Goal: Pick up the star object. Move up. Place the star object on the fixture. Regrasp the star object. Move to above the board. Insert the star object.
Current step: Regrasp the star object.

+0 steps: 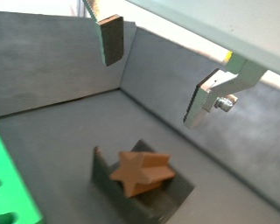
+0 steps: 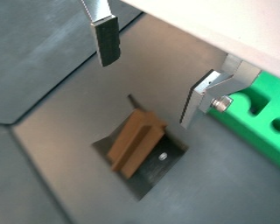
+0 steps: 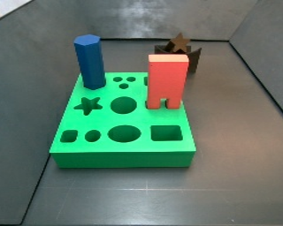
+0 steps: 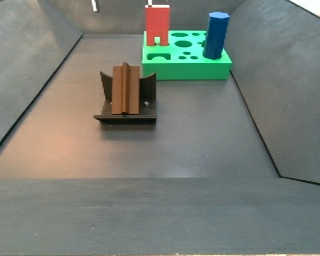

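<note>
The star object, a dark brown star-section peg, lies on its side in the notch of the fixture. It shows lengthwise in a wrist view and in one side view. My gripper hangs open above the peg, its fingers well apart, with nothing between them. The fixture stands on the floor close to the green board, which also shows at the edge of both wrist views.
A tall blue hexagonal peg and a red arch block stand in the board. Grey walls enclose the floor on all sides.
</note>
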Controlling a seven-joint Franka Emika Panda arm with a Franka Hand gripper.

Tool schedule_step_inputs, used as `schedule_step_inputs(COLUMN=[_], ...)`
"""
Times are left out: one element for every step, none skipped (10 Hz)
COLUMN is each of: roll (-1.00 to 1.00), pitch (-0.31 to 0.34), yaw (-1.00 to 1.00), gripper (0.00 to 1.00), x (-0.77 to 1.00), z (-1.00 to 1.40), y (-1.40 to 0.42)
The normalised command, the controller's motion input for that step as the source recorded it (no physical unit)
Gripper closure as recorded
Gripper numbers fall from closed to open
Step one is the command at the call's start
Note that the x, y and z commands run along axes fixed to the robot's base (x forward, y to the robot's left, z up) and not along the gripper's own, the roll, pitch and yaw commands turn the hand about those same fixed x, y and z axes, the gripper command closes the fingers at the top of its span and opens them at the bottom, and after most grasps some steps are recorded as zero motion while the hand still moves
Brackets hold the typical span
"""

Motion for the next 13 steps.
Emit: schedule_step_inputs(roll=[1.0,1.0,1.0,1.0,1.0,1.0,0.88,0.63,0.38,0.26,0.2,0.18,0.15], pitch=[-0.009,0.0,0.011,0.032,0.055,0.093,0.105,0.108,0.102,0.091,0.158,0.135,0.094], yaw=[0.04,0.04,0.05,0.05,0.06,0.08,0.08,0.1,0.12,0.13,0.07,0.08,0.12], gripper=[0.0,0.0,0.0,0.0,0.0,0.0,0.0,0.0,0.0,0.0,0.0,0.0,0.0], x=[0.02,0.03,0.04,0.06,0.07,0.09,0.09,0.09,0.09,0.08,0.03,0.03,0.04], z=[-0.01,-0.01,-0.01,-0.01,-0.01,-0.01,-0.02,-0.01,-0.01,0.0,-1.0,-1.0,-1.0], y=[-0.02,-0.02,-0.03,-0.03,-0.03,-0.04,-0.04,-0.04,-0.04,-0.03,0.08,0.07,0.07])
